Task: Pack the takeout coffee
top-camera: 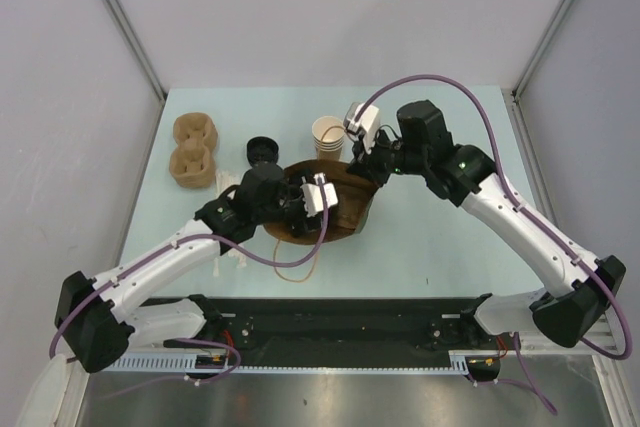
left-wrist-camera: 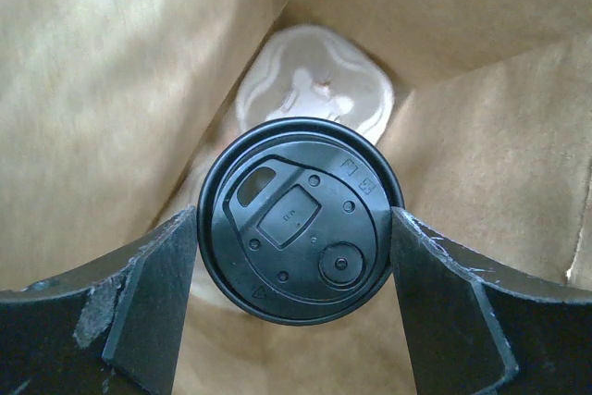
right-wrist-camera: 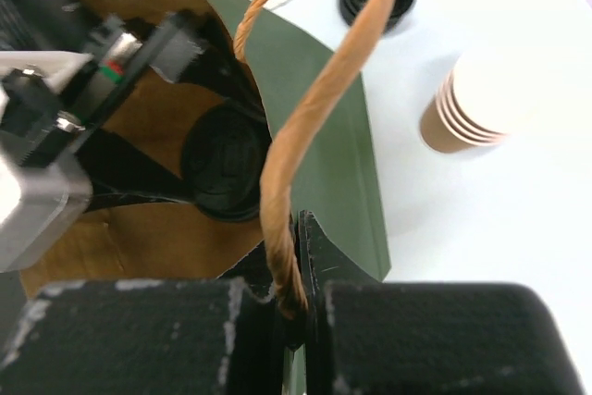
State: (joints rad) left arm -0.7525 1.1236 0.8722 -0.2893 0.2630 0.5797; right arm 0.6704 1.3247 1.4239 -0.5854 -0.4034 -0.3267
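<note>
The takeout coffee (left-wrist-camera: 298, 219) sits clamped between the fingers of the left hand (left-wrist-camera: 296, 270), lid facing the wrist, well inside the green bag (right-wrist-camera: 338, 145). Past that hand, deeper in, lies a pale cup carrier. The right hand (right-wrist-camera: 301, 316) pinches the bag's rim, holding the mouth open. Likely left: set it down, release, withdraw.

The takeout coffee (left-wrist-camera: 298, 219) sits inside the open green bag (right-wrist-camera: 344, 164), against its brown paper lining, with its top towards the bag's mouth. Only its round black lid shows, with a sip hole, a raised rectangle and a small embossed ring. The tan cup body is hidden beneath. The left gripper (left-wrist-camera: 298, 261) has its jaws pressed against the lid's rim on both sides.
</note>
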